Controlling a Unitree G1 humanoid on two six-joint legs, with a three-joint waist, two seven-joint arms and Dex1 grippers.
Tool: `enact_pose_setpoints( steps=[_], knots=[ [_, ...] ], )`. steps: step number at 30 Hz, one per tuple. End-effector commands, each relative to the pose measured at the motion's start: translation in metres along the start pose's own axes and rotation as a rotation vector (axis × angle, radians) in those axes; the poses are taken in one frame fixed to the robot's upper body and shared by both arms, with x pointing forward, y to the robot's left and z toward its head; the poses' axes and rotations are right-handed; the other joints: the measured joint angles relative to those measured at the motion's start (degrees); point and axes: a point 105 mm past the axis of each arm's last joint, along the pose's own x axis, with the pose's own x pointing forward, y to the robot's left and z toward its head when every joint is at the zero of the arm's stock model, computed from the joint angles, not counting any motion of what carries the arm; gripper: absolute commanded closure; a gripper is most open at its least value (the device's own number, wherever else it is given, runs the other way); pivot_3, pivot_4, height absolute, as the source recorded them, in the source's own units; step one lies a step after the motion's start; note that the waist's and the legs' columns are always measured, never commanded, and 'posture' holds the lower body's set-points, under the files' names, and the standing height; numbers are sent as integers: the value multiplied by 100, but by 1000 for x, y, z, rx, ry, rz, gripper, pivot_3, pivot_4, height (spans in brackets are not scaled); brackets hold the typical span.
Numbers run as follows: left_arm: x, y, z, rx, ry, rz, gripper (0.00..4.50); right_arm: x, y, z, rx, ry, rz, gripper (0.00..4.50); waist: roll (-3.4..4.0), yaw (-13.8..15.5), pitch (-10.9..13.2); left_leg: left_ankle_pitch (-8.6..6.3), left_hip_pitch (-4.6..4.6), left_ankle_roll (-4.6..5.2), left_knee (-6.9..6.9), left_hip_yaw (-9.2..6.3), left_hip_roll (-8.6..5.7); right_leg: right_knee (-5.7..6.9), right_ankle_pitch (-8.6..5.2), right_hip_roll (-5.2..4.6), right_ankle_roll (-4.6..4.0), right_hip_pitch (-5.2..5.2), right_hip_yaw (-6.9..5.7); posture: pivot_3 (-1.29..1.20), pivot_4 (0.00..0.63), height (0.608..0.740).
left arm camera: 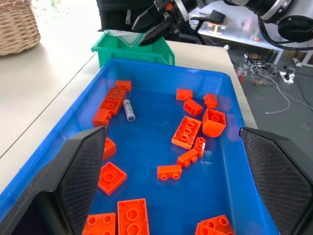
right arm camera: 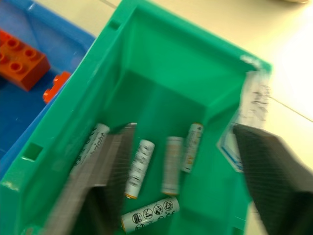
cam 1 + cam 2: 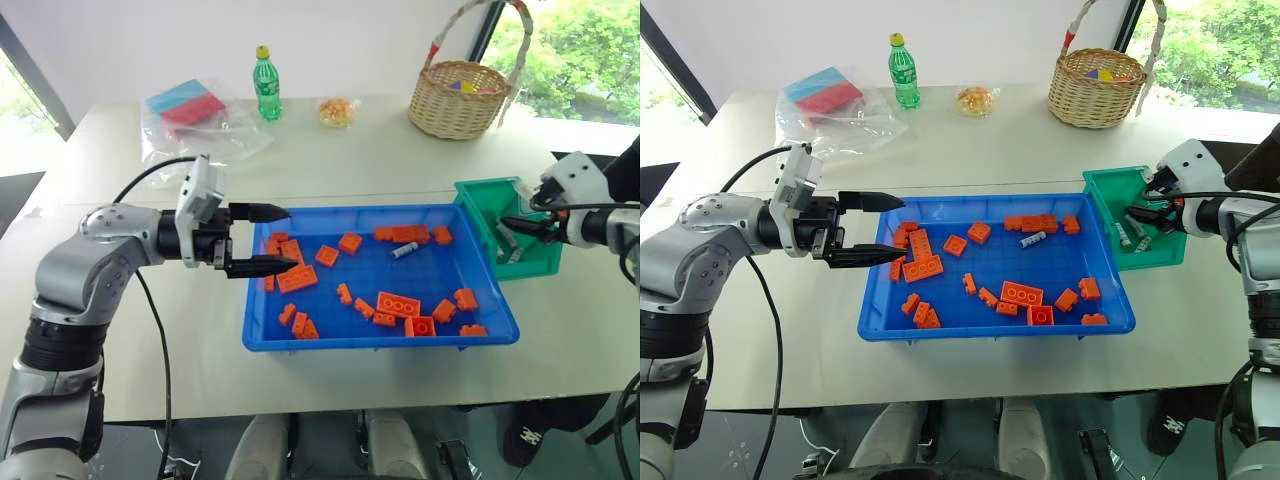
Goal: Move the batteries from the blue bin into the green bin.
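Observation:
The blue bin [image 3: 380, 340] lies mid-table, scattered with orange bricks [image 3: 398, 303]. One silver battery [image 3: 404, 251] rests near its far right side, also visible in the left wrist view as the battery [image 1: 128, 109]. My left gripper [image 3: 291, 238] hovers open over the bin's left end, holding nothing. The green bin [image 3: 478, 198] stands against the blue bin's right wall. My right gripper [image 2: 190, 171] is open just above the green bin [image 2: 161, 63]. Several batteries [image 2: 139, 168] lie on the floor of that bin, with nothing between the fingers.
A wicker basket [image 3: 460, 98] stands at the back right. A green bottle [image 3: 266, 84], a snack packet [image 3: 338, 111] and a clear bag with red and blue items [image 3: 195, 112] sit along the back. Bare tabletop surrounds both bins.

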Motion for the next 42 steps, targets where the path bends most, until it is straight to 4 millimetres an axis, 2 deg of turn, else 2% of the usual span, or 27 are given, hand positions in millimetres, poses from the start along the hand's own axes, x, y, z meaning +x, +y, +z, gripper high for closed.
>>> enact_pose_setpoints(
  steps=[1,3,5,7,12,17,23,29,38,40,42],
  knots=[
    [-3,1,13,59,-23,8,0,-3,13,51,-105,-167,50,993,0,-36,0,0,0,0,0,0,0,0,0,0,0,0,0,0,150,693],
    [-3,1,13,60,-23,10,0,2,49,73,-222,-256,231,993,1,-81,0,0,0,0,-1,-2,0,1,0,2,1,0,-1,0,150,693],
    [-3,2,13,63,-24,11,0,5,77,80,-351,-289,370,993,0,-86,0,0,2,0,-4,-3,3,1,2,8,4,0,-1,0,150,693],
    [-2,4,14,67,-26,14,0,11,101,74,-498,-266,506,993,0,-77,0,0,3,0,-4,-7,4,2,2,12,5,0,-4,0,150,693],
    [-3,4,16,78,-33,26,0,29,137,52,-691,-145,773,993,-1,-70,1,0,2,-1,5,-3,-1,1,3,7,6,4,-2,0,150,693],
    [-6,0,16,79,-32,47,0,45,144,54,-755,-107,839,993,-1,-94,2,1,3,-3,4,-7,0,6,7,10,11,0,-2,0,150,693],
    [-12,-1,16,80,-29,82,0,62,142,47,-769,-30,884,993,0,-86,2,4,4,-9,-1,-9,2,8,7,14,11,-4,-1,0,150,693],
    [-13,-3,17,82,-30,93,0,63,135,34,-696,51,952,993,0,-71,2,5,3,-11,0,-9,-1,7,7,11,10,-2,0,0,150,693],
    [-13,-3,19,88,-29,100,0,68,122,14,-658,123,914,993,0,-96,2,6,7,-14,-2,-10,-1,10,7,13,10,-1,0,0,150,693],
    [-13,-3,19,89,-30,97,0,68,121,13,-635,113,906,1525,-1,-86,2,6,9,-14,-1,-9,-1,10,7,13,10,1,0,0,150,693],
    [-12,-3,20,90,-31,91,0,66,121,14,-623,98,919,2273,-1,-78,2,7,9,-15,0,-10,-1,10,7,12,10,2,0,0,150,693]
  ],
)
